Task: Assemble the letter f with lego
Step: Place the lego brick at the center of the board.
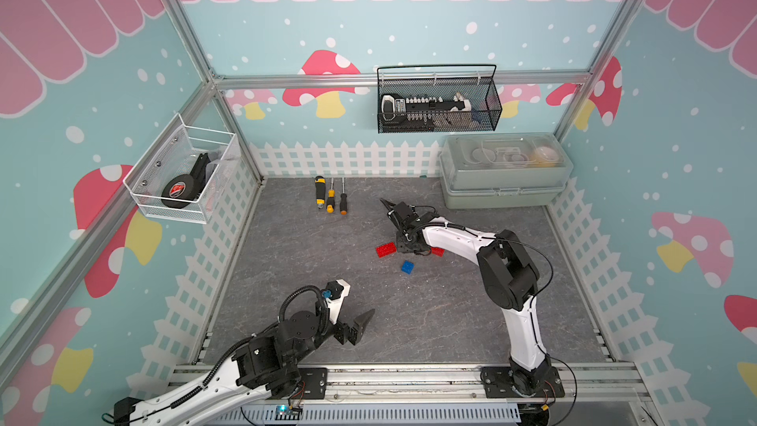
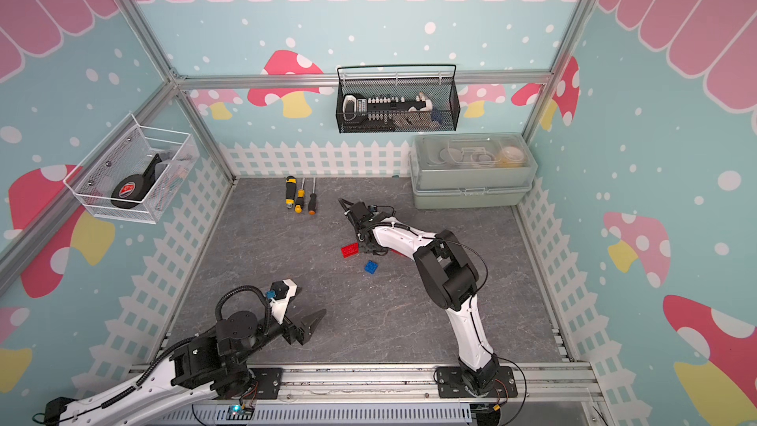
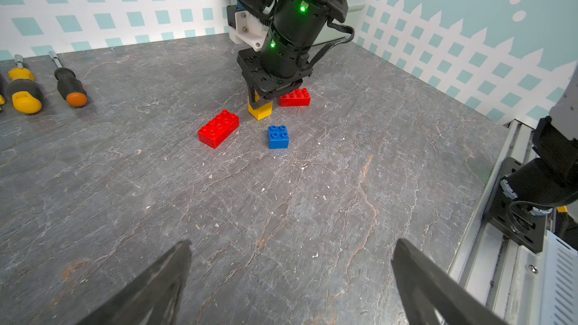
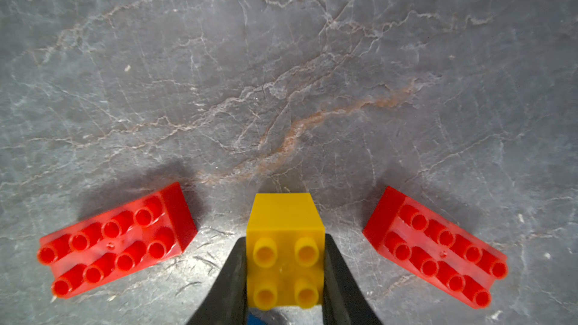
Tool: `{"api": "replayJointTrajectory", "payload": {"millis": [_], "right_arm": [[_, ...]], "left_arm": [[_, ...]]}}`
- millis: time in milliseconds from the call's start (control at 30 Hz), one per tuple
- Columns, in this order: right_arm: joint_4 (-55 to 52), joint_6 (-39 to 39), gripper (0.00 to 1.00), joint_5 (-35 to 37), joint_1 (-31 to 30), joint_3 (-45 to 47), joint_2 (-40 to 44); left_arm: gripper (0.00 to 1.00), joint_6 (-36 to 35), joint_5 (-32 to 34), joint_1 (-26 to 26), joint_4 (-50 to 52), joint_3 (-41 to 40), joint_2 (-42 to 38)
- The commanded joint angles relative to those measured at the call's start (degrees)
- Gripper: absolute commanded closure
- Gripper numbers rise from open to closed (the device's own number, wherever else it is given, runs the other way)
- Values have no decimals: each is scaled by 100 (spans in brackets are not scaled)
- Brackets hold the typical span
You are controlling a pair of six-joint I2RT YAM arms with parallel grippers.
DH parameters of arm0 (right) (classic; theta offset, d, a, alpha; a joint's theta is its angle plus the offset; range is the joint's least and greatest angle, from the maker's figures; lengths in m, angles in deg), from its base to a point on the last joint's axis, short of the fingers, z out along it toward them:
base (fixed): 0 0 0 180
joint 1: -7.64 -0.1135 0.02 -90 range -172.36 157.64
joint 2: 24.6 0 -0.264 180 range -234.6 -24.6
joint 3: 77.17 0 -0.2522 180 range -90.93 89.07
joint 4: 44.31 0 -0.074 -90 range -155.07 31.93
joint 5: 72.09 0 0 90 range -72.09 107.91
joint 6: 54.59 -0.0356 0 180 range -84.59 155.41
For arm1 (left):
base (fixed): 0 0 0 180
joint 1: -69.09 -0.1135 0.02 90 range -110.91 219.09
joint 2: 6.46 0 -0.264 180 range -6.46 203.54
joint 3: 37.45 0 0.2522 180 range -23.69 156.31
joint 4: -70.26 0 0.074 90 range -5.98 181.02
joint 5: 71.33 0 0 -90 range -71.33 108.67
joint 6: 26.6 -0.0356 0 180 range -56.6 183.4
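- bench [image 1: 450, 321]: grey, stone-patterned.
- left fingers [image 3: 150, 286]: spread wide, empty, above the bench front.
- blue brick [image 3: 278, 136]: loose, studs up, mid-bench.
- yellow brick [image 4: 286, 245]: studs up, clamped between the right fingers [image 4: 237, 276], just beyond the blue; whether it rests on the bench is unclear.
- red brick [image 3: 218, 128], other red brick [image 3: 295, 97]: loose, either side of the yellow, not touching it.
- screwdrivers [image 1: 331, 195]: three, side by side, at the back.
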State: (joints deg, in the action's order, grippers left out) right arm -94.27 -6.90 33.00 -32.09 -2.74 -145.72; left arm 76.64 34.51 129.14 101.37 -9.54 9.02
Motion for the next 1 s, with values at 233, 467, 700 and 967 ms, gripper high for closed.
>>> {"api": "replayJointTrajectory", "payload": {"millis": [233, 467, 700, 967], "right_arm": [[-136, -134, 92, -66, 31, -49, -13], [22, 16, 75, -109, 26, 173, 330], [111, 419, 32, -309, 26, 629, 1129], [-695, 2370, 16, -325, 318, 598, 2139]], "left_arm": [[1, -93, -59, 25, -21, -49, 12], [1, -89, -61, 31, -49, -53, 39], [1, -93, -56, 33, -59, -51, 93], [1, -91, -43, 31, -81, -44, 143]]}}
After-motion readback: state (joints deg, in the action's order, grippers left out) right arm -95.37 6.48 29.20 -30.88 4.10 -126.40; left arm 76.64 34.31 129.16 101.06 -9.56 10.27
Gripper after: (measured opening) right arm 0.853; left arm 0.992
